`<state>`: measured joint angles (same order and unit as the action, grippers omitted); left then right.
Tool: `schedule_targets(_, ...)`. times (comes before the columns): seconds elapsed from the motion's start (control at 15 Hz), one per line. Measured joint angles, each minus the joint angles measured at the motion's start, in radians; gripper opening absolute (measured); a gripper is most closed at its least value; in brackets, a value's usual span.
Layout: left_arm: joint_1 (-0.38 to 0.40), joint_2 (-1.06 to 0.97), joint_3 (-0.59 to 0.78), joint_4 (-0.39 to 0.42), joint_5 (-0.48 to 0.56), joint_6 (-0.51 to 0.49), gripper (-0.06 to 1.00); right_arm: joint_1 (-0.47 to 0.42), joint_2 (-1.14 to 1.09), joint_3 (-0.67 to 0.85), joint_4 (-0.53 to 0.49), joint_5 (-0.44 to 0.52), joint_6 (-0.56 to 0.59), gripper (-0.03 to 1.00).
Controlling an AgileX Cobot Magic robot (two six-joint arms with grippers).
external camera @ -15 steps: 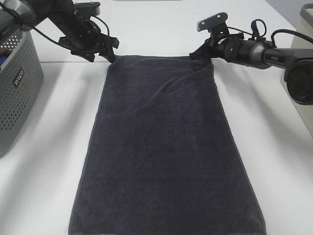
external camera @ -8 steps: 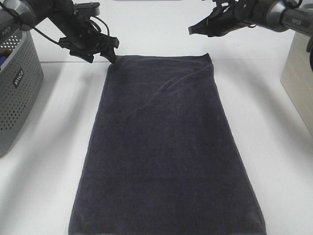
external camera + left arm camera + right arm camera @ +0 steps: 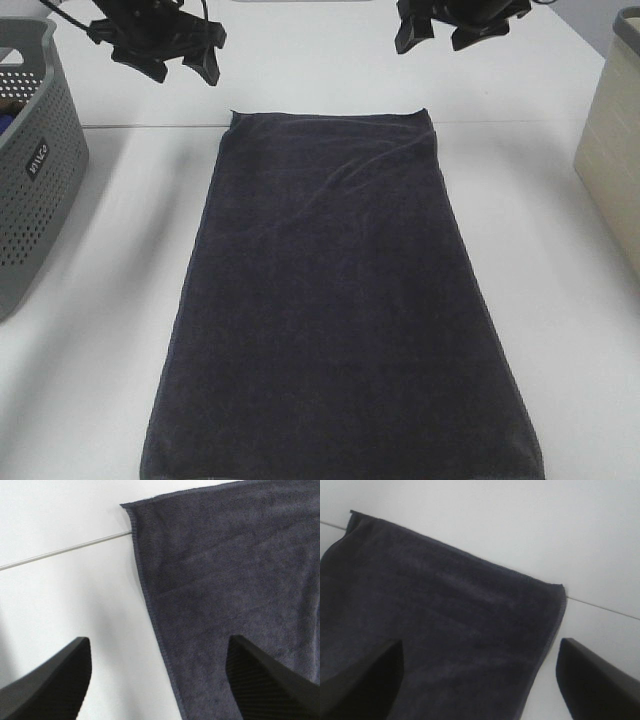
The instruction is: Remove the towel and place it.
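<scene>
Lying flat and lengthwise on the white table (image 3: 560, 330), the towel (image 3: 335, 300) is fully spread, its far edge running along the table's seam line and its near end reaching the lower border of the high view. Left gripper (image 3: 178, 55) and right gripper (image 3: 452, 32) both hang above the far corners, jaws spread wide, holding nothing and clear of the cloth. Judged from this, the placing looks essentially done; the chief risk is a descending finger catching a hemmed corner and dragging or creasing the cloth, should either arm travel low across it. A grey perforated basket (image 3: 35, 170) stands well apart at the left and a beige bin (image 3: 612, 150) at the right; only the high view shows them, together with the towel's whole outline. Wrist views supply what it lacks: the left wrist view shows the corner's hem (image 3: 134, 527) crossing the seam, and the right wrist view shows the other far corner (image 3: 559, 591) lying flat, uncurled.
</scene>
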<state>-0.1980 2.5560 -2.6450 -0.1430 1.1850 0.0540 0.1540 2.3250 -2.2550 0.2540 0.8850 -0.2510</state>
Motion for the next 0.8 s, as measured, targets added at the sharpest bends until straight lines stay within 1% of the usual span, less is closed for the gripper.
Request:
schedule_targets(0.07,0.000,-0.029,0.000,0.040,0.021,-0.007,0.71,0.000,-0.044,0.000,0.000,0.063,0.029,0.81)
schedule_targets(0.13,0.000,-0.041,0.000,0.057,0.023,-0.017,0.71,0.000,-0.071,0.000,-0.003,0.088,0.047,0.81)
schedule_targets(0.2,0.000,-0.090,0.000,0.125,0.027,-0.054,0.71,0.000,-0.149,0.000,-0.033,0.136,0.099,0.81)
schedule_targets(0.27,0.000,-0.126,0.000,0.169,0.028,-0.067,0.71,0.000,-0.192,0.000,-0.069,0.161,0.134,0.81)
schedule_targets(0.33,0.000,-0.147,0.000,0.188,0.028,-0.071,0.71,0.000,-0.213,0.000,-0.092,0.175,0.154,0.81)
schedule_targets(0.47,0.016,-0.226,0.000,0.244,0.029,-0.094,0.71,-0.001,-0.284,-0.001,-0.173,0.244,0.206,0.81)
schedule_targets(0.53,0.038,-0.266,0.000,0.245,0.029,-0.105,0.71,-0.002,-0.308,-0.001,-0.193,0.285,0.220,0.80)
schedule_targets(0.6,0.103,-0.334,0.010,0.194,0.029,-0.123,0.71,-0.004,-0.346,-0.001,-0.201,0.326,0.231,0.80)
schedule_targets(0.73,0.156,-0.427,0.088,0.143,0.030,-0.122,0.71,-0.004,-0.396,0.029,-0.188,0.332,0.251,0.78)
schedule_targets(0.8,0.168,-0.495,0.157,0.143,0.029,-0.115,0.71,-0.004,-0.429,0.053,-0.174,0.332,0.256,0.78)
